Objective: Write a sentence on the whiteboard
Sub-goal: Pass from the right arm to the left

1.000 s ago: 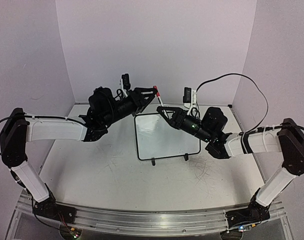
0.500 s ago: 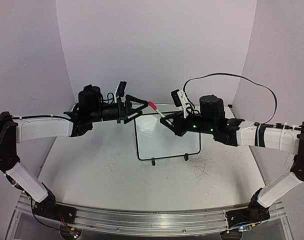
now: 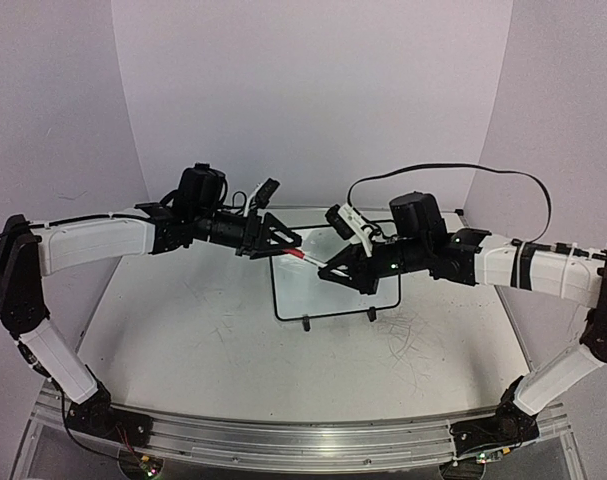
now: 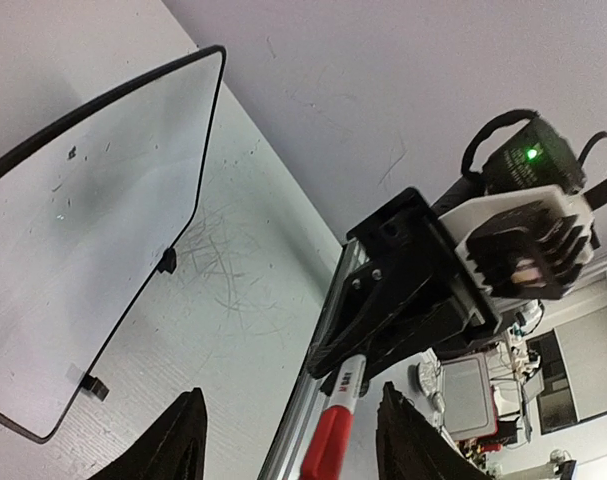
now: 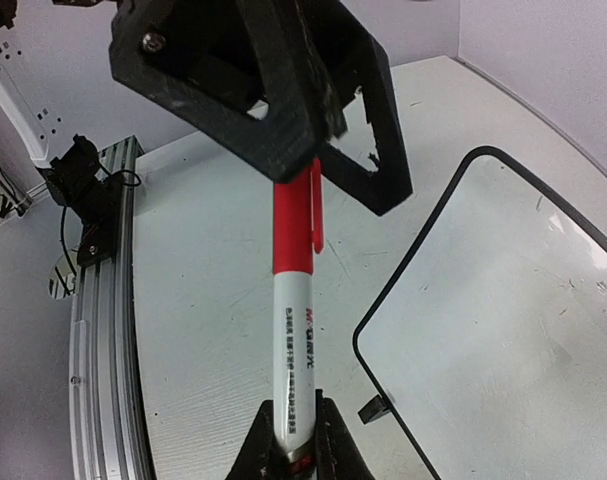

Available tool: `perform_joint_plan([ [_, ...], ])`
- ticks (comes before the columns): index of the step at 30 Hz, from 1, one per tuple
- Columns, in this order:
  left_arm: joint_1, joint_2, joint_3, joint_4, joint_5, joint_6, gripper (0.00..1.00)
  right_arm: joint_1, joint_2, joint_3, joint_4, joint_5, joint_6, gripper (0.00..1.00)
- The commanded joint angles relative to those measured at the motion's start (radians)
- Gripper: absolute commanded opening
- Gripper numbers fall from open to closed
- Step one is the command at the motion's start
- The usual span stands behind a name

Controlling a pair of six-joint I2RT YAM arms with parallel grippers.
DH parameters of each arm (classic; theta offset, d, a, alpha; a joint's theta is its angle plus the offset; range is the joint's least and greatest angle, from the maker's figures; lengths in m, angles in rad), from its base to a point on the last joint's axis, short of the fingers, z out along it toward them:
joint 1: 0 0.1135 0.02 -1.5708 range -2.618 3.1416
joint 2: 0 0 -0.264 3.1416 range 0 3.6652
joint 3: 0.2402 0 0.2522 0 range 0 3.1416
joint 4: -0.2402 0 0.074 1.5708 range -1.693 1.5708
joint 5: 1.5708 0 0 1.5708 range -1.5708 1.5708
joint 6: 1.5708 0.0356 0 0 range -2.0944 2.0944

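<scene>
While the jaws of my left gripper (image 4: 291, 440) stand apart on either side of the red cap (image 5: 294, 225), with a gap showing on each side in the left wrist view, the jaws of my right gripper (image 5: 293, 440) are clamped on the white barrel of the marker (image 5: 293, 340). The two grippers face each other tip to tip in the air, the marker bridging them, cap end toward the left arm. Beneath them the whiteboard (image 3: 313, 295) sits mid-table toward the far edge, its two black feet (image 3: 305, 323) on the side nearer the arms and its white face carrying a few small specks. Grey scuffs mark the table (image 3: 203, 340) near the board's right corner.
</scene>
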Motion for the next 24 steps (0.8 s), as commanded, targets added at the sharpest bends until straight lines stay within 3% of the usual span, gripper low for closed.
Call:
perform_joint_plan([
  [1, -0.016, 0.025, 0.05, -0.092, 0.066, 0.069, 0.55, -0.003, 0.006, 0.052, -0.008, -0.029, -0.037, 0.0],
  [10, -0.021, 0.016, 0.034, -0.1, 0.119, 0.079, 0.27, -0.003, 0.019, 0.052, -0.016, -0.03, -0.061, 0.0],
  [18, -0.02, 0.021, 0.042, -0.1, 0.146, 0.075, 0.32, -0.004, 0.02, 0.047, -0.027, -0.067, -0.083, 0.0],
  [24, -0.022, 0.033, 0.049, -0.101, 0.166, 0.07, 0.18, -0.003, 0.03, 0.046, -0.032, -0.075, -0.087, 0.0],
])
